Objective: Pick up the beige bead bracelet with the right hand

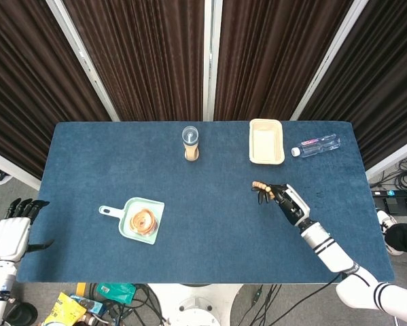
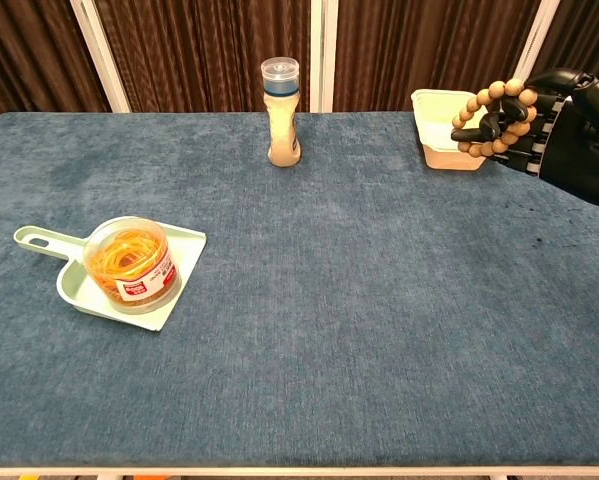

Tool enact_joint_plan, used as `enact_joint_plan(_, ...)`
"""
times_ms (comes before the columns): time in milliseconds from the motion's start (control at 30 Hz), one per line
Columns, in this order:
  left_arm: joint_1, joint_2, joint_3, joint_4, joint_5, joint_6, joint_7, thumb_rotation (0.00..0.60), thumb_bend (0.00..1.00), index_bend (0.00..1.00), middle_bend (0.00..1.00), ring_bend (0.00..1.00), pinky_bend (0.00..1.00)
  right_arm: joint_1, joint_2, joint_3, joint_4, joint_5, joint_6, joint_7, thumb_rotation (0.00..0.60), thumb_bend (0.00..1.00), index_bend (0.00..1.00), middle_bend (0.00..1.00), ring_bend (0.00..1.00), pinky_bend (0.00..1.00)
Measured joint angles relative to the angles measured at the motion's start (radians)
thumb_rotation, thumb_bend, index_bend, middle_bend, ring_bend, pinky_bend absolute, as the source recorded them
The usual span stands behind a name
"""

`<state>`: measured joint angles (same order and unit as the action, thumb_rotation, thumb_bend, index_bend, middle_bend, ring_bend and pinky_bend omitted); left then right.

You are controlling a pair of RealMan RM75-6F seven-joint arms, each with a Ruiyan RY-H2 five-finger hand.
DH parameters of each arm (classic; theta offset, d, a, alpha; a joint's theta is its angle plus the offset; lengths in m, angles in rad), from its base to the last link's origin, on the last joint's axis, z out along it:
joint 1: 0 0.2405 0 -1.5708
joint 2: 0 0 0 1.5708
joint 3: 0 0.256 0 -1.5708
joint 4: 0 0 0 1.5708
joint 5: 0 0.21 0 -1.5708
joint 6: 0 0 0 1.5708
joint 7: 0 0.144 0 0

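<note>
one right robot hand [image 2: 564, 130] grasping beige bead bracelet [image 2: 491, 120] – aloft, over table [image 2: 379, 330], right of its middle

bracelet [image 2: 492, 118] looped over the right hand's fingers [image 2: 479, 128]; tray [image 2: 437, 150] just behind them; shaker [image 2: 282, 112] at back middle, dustpan [image 2: 89, 283] at left.

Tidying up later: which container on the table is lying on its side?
The clear plastic water bottle near the table's far right edge lies flat; the capped shaker jar and the tub of rubber bands stand upright.
</note>
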<state>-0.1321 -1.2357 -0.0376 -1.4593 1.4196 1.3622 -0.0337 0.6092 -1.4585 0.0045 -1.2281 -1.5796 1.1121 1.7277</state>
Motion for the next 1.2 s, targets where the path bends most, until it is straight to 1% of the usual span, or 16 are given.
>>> enact_joint_plan(100, -0.001, 0.000, 0.000, 0.000, 0.000, -0.002, 0.000, 0.600, 0.00, 0.19, 0.17, 0.09, 0.06, -0.002, -0.001, 0.001, 0.000, 0.001, 0.001, -0.014, 0.299, 0.49, 0.69, 0.59, 0.26, 0.00)
enact_joint_plan(200, -0.001, -0.001, 0.000, 0.001, 0.000, -0.001, 0.000, 0.600, 0.00, 0.19, 0.17, 0.09, 0.06, -0.003, -0.001, 0.003, 0.000, 0.001, 0.003, -0.018, 0.332, 0.51, 0.69, 0.60, 0.26, 0.00)
enact_joint_plan(300, -0.001, -0.001, 0.000, 0.001, 0.000, -0.001, -0.001, 0.600, 0.00, 0.19, 0.17, 0.09, 0.06, -0.006, 0.001, 0.003, -0.001, 0.000, 0.005, -0.022, 0.337, 0.58, 0.69, 0.60, 0.27, 0.00)
enact_joint_plan(467, -0.001, -0.001, 0.000, 0.000, 0.002, 0.001, -0.001, 0.600, 0.00, 0.19, 0.17, 0.09, 0.06, -0.010, 0.001, 0.005, -0.001, 0.000, 0.010, -0.034, 0.344, 0.78, 0.69, 0.60, 0.26, 0.00)
enact_joint_plan(533, 0.000, -0.001, 0.000, -0.001, 0.003, 0.003, -0.001, 0.600, 0.00, 0.19, 0.17, 0.09, 0.06, -0.010, 0.001, 0.006, 0.000, 0.000, 0.011, -0.039, 0.345, 0.88, 0.68, 0.60, 0.26, 0.00)
enact_joint_plan(667, 0.001, 0.000, 0.001, -0.001, 0.004, 0.005, -0.001, 0.600, 0.00, 0.19, 0.17, 0.09, 0.06, -0.010, 0.003, 0.007, 0.001, -0.005, 0.016, -0.043, 0.344, 0.99, 0.63, 0.59, 0.24, 0.00)
enact_joint_plan(833, 0.001, -0.001, 0.002, 0.000, 0.005, 0.006, -0.002, 0.600, 0.00, 0.19, 0.17, 0.09, 0.06, -0.010, 0.004, 0.004, 0.004, -0.015, 0.021, -0.038, 0.344, 1.00, 0.57, 0.54, 0.22, 0.00)
enact_joint_plan(1200, 0.003, -0.006, 0.004, 0.013, 0.009, 0.008, -0.012, 0.600, 0.00, 0.19, 0.17, 0.09, 0.06, -0.013, 0.001, -0.006, 0.022, -0.038, 0.050, -0.019, 0.339, 1.00, 0.53, 0.52, 0.21, 0.00)
